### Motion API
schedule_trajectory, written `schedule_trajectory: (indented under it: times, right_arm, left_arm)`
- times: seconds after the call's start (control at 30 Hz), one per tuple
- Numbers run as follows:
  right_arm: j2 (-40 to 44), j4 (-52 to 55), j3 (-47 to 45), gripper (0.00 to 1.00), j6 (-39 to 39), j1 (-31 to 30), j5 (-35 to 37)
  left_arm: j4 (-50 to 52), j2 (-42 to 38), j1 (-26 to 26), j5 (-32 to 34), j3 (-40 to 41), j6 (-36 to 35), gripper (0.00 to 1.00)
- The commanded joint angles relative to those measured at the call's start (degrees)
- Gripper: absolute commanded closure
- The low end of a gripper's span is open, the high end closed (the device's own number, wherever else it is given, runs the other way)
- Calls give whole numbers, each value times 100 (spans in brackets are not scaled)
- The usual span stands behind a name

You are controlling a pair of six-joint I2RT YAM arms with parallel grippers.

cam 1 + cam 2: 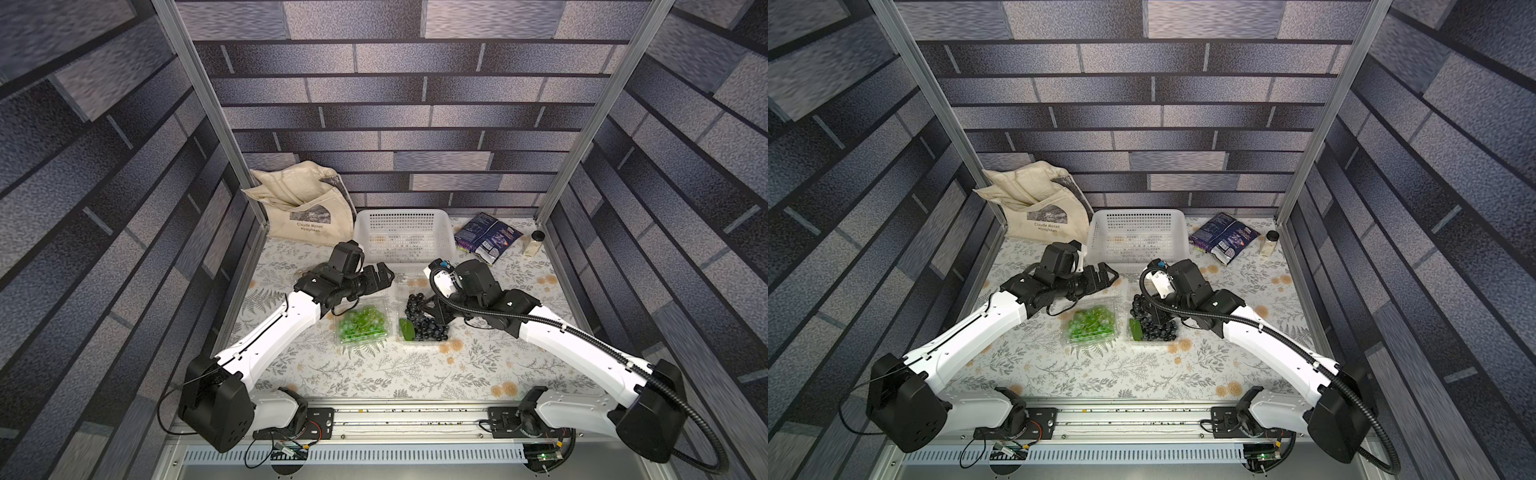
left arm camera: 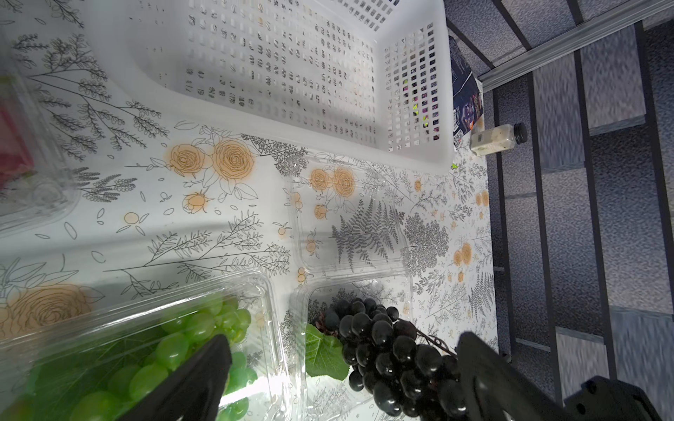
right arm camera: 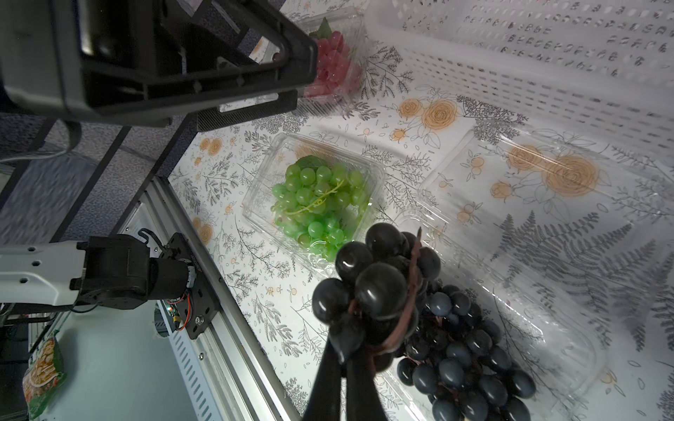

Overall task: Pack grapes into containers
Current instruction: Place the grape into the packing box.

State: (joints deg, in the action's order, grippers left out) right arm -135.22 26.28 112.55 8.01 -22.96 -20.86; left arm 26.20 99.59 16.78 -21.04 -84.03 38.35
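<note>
Two arms, as I see them: right end effector clamped on the stem end of the dark grapes, whose bunch lies in an open clear container; left end effector, fingers apart, hovers near the green grapes.

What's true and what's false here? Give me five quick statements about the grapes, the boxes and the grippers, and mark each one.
1. The right gripper is shut on the dark grapes. True.
2. The green grapes lie in the white basket. False: they sit in a clear box.
3. The left gripper holds a bunch. False: it is open and holds nothing.
4. Red grapes sit in a third clear box. True.
5. The box under the dark grapes is closed. False: its lid lies open on the table.
</note>
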Motion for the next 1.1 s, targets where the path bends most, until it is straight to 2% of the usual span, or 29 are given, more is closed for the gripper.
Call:
schedule_trajectory:
  times: [0.0, 0.57, 0.9, 1.07]
  right_arm:
    - [782, -275, -11, 100, -111, 24, 30]
    - [1566, 155, 385, 100, -289, 20, 31]
    - [2966, 165, -601, 100, -189, -15, -282]
    - [3741, 618, -1230, 100, -518, -198, -140]
  left_arm:
    - [-105, -170, -3, -102, 97, 31, 4]
    - [-224, -562, 54, -208, 244, -4, 3]
    - [-207, -887, 55, -197, 547, 51, 3]
    - [-141, -1092, 186, -93, 702, 78, 3]
